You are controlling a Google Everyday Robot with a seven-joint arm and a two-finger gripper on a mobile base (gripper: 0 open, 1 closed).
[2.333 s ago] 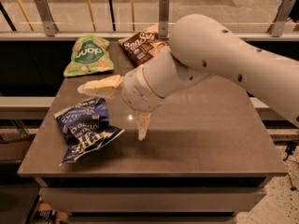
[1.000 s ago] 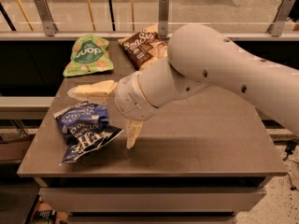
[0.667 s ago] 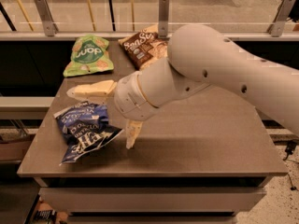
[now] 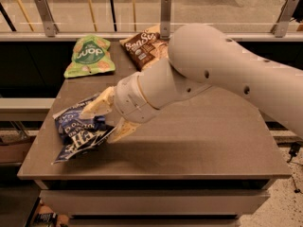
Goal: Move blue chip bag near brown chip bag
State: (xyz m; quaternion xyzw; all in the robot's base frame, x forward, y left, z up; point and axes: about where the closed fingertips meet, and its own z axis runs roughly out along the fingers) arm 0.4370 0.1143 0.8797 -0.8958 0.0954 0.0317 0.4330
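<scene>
The hand [image 4: 96, 126] sits low over the front-left of the counter [image 4: 213, 145]. Its two fingers are spread apart, straddling the right edge of the blue chip bag [image 4: 73, 136] (crumpled, lying flat). The brown chip bag [image 4: 142, 44] lies well apart, at the back.

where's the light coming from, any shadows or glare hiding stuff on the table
Camera view: warm light from above; the arm throws a soft shadow on the table beneath it, beside the pincer at the right edge of the blue bag; faint sheen on the green bag, no glare hiding anything.
</scene>
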